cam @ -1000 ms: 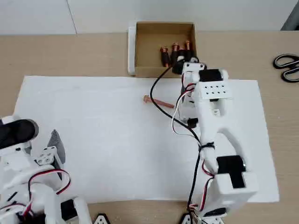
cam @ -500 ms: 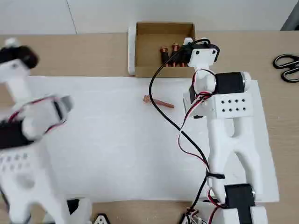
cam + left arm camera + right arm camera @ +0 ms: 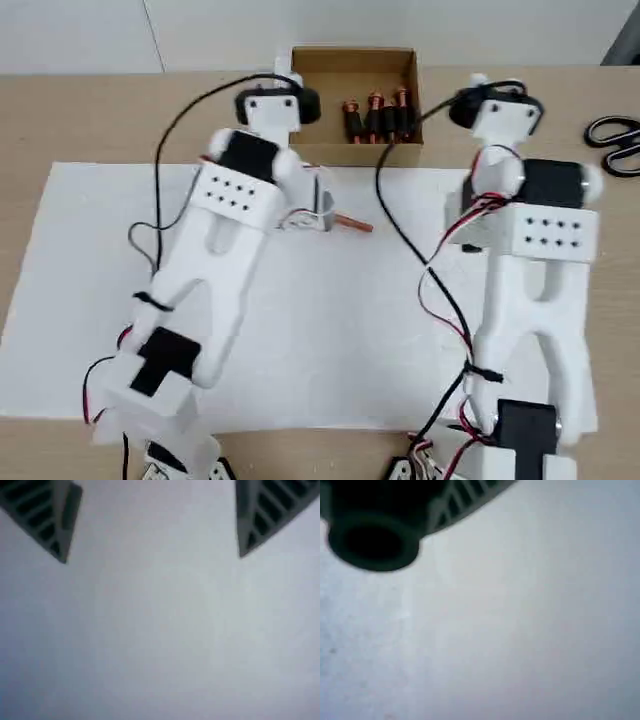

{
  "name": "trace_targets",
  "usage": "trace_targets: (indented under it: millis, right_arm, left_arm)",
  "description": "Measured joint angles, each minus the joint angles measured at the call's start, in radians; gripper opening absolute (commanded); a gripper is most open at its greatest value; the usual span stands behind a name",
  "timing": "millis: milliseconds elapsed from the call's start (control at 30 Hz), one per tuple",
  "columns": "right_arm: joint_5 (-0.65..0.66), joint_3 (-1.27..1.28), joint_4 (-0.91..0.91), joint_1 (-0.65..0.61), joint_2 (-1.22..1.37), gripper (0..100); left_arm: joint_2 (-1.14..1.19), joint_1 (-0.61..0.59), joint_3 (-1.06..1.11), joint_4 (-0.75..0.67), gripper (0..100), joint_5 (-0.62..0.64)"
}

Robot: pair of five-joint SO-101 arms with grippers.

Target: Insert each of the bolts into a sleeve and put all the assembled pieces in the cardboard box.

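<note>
Holding the left end effector spread open just above the white sheet, the last loose bolt lying flat just beside its tips. Gripping what looks like a black sleeve in the right end effector, well apart from the left one, bolt between them. Risking a roll: closing off-centre on so thin a shank could be flicking it away or pinching the sheet. Crowding the space just beyond the left end effector: the cardboard box, four assembled pieces inside. Leaving scissors on the counter, well outside the right end effector.
</note>
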Motion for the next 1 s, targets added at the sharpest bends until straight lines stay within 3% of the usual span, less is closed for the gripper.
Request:
trace_targets:
  millis: [200,467,767,1000]
  right_arm:
    - [0.0,0.0,0.005,0.104,0.0,0.6]
    - [0.002,0.0,0.006,0.118,0.0,0.6]
    - [0.002,0.0,0.006,0.118,0.0,0.6]
    - [0.002,0.0,0.006,0.118,0.0,0.6]
  left_arm:
    - [0.135,0.014,-0.002,-0.163,21,0.196]
    - [0.322,0.015,-0.002,-0.394,21,0.423]
    - [0.388,0.014,-0.002,-0.499,21,0.516]
    - [0.42,0.014,-0.008,-0.519,5,0.534]
